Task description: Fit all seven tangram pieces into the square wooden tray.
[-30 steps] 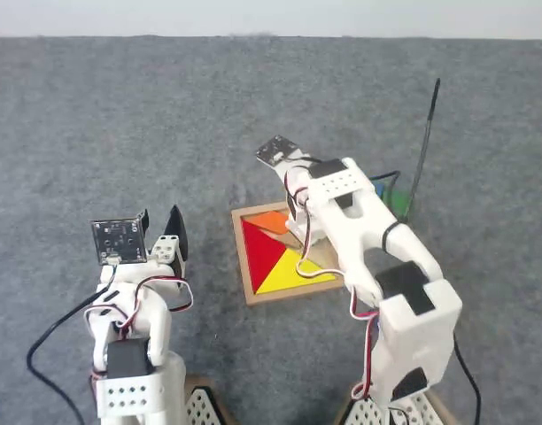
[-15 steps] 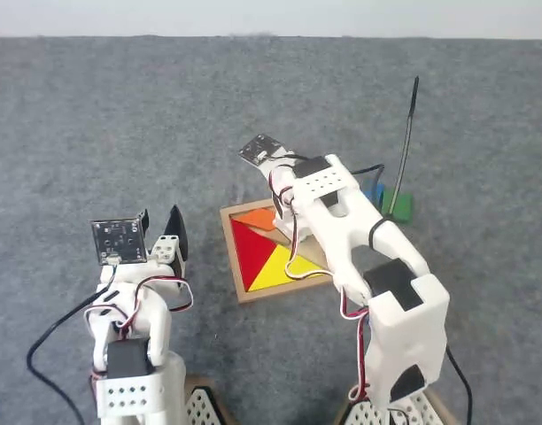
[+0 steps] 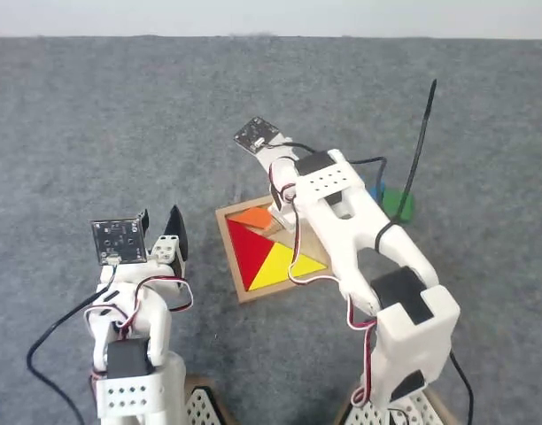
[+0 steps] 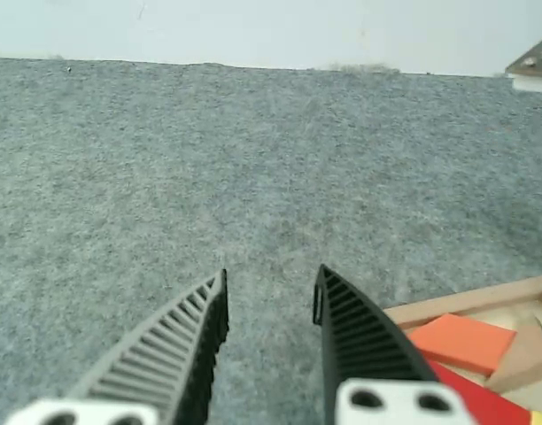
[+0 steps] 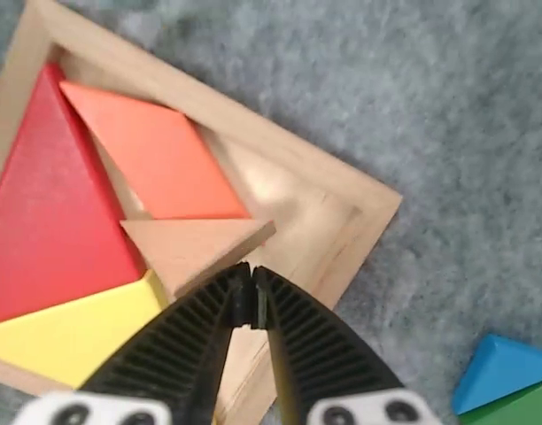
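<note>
Tray (image 3: 229,255) shifted leftward along with right arm. Right gripper (image 5: 251,297) jaws together, tips at plain wooden triangle (image 5: 196,248) inside tray. Left gripper (image 4: 269,301) jaws apart, above carpet. Pieces judged light, rigid, smooth; pinch across side edges.

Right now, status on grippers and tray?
Left gripper open over grey carpet. Right gripper shut above square wooden tray, at plain wood triangle. Blue triangle, green piece outside it.

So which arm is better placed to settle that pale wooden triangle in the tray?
The right arm. The right claw is shut at the triangle's edge, over the tray; the left claw hangs open above bare carpet beside the tray.
</note>
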You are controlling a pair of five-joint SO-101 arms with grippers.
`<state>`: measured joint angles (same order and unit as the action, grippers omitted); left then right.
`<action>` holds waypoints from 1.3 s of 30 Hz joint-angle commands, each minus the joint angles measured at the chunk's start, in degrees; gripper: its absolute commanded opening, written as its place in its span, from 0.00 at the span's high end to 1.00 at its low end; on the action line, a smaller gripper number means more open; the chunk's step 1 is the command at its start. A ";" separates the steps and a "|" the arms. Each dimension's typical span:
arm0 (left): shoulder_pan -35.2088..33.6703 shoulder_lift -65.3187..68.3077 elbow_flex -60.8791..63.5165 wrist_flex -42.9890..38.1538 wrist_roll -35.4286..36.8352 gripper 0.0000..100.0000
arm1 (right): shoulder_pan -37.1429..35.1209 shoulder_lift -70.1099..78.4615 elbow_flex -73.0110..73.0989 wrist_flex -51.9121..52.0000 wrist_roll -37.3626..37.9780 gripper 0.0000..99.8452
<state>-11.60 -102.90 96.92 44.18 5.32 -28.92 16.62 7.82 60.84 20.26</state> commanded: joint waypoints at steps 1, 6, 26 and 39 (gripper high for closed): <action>0.35 -0.97 -0.48 0.26 -0.70 0.85 | 1.98 0.48 -2.99 0.13 0.88 0.97; 0.35 -0.97 -0.48 0.26 -0.70 0.85 | 1.45 -0.04 0.70 1.63 0.88 0.97; 0.44 -0.88 -0.48 0.26 -0.70 0.85 | 3.38 12.88 -17.76 1.27 0.88 0.97; 0.44 -0.88 -0.48 0.26 -0.70 0.85 | -3.47 12.26 -17.76 7.34 0.35 0.97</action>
<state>-11.60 -102.90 96.92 44.18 5.32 -31.21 30.86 -7.30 66.11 20.44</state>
